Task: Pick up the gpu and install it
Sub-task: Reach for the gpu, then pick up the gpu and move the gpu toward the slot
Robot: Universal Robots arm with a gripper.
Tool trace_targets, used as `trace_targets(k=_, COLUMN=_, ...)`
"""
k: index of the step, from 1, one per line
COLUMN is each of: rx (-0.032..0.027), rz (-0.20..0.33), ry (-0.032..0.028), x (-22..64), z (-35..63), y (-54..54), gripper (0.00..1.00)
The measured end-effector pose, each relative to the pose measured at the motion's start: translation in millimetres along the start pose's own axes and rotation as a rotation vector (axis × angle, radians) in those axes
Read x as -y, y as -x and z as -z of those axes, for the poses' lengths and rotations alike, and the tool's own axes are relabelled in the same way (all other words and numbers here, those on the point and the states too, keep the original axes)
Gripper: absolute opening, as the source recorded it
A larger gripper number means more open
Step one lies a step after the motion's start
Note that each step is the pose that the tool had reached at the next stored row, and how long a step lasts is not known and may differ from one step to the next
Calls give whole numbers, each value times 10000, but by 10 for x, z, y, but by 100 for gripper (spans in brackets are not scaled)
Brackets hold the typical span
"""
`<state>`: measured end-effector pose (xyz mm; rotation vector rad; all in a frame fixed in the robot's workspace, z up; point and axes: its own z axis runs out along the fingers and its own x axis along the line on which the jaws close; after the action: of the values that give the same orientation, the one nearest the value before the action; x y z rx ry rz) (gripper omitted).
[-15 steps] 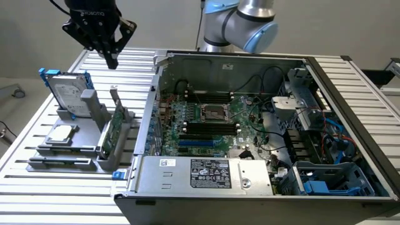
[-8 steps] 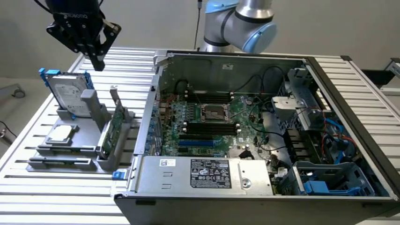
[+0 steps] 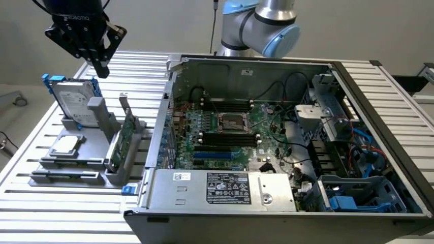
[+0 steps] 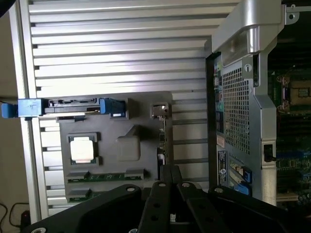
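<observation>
Gripper: the gripper (image 3: 101, 70) is seen at the upper left of the exterior view, raised well above the fixture. Its fingers are drawn fully together and nothing is held.
Gpu position: the gpu (image 3: 122, 138) is stood on its long edge in a slot of the grey fixture (image 3: 68, 179), at the exterior view's left, just beside the wall of the open computer case (image 3: 379, 101).
Gpu detail: green board is shown along the upper edge. Which face carries the cooler cannot be told with certainty from this angle.
Neighbours: a hard drive (image 3: 71, 101) with blue rails is stood upright toward the far end of the fixture, and a small square silver chip (image 3: 66, 146) is laid flat beside it.
Handling: the card is judged light and stiff but fragile, with bare circuitry and an edge connector to be spared.
Hold: a pinch across its thickness, on the exposed upper edge clear of the slot, is judged the safest purchase.
Surface: a ribbed aluminium table (image 3: 40, 208) is spread under fixture and case alike.
Room: inside the case the motherboard (image 3: 224, 127) is laid open, hemmed by cables and the power supply (image 3: 224, 188), so clearance is judged tight.
</observation>
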<state>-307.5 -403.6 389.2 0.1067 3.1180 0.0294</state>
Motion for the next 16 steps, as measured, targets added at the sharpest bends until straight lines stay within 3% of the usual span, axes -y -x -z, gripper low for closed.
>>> trace_targets(k=11, rx=2, rz=0, ry=-20, x=0, z=-1, y=0, gripper=12)
trace_targets(k=13, rx=2, rz=1, ry=-23, x=0, z=0, y=0, gripper=17)
trace_targets(k=16, rx=2, rz=1, ry=-24, x=0, z=0, y=0, gripper=36)
